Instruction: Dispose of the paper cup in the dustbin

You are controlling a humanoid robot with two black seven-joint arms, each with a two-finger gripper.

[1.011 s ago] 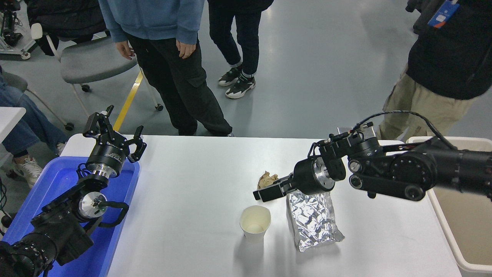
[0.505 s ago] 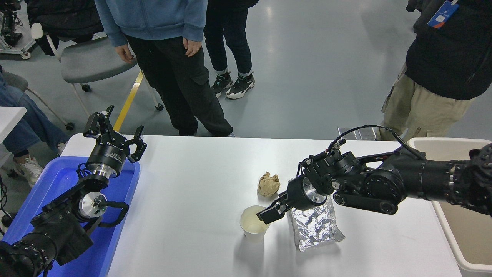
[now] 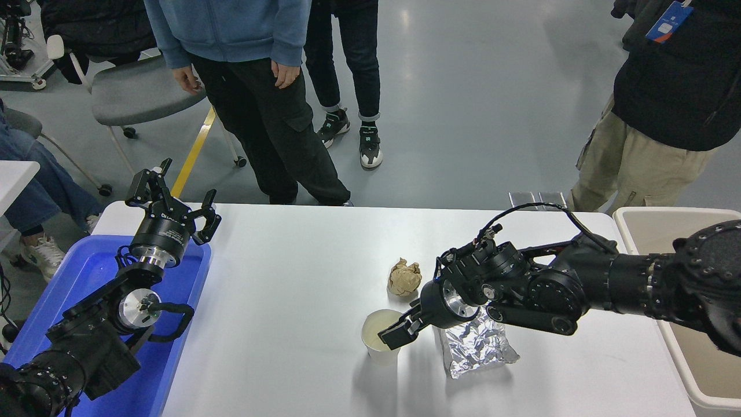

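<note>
The paper cup (image 3: pixel 374 337) stands upright on the white table (image 3: pixel 278 301), front of centre, white with a cream inside. My right gripper (image 3: pixel 398 331) comes in from the right and sits at the cup's right rim. Its fingers look open, the lower fingertip over the cup's mouth and the other outside the rim. The beige dustbin (image 3: pixel 648 213) stands off the table's right edge, partly hidden behind my right arm. My left gripper (image 3: pixel 172 200) is parked open at the lower left, above the blue tray.
A crumpled brown paper ball (image 3: pixel 404 277) lies just behind the cup. A silver foil bag (image 3: pixel 476 346) lies to the cup's right, under my right arm. A blue tray (image 3: pixel 87 272) is at the left edge. People stand at the far side.
My right gripper has moved down and to the left, from above the foil bag and paper ball to the cup's right rim. The cup has not moved. The left arm is still.
</note>
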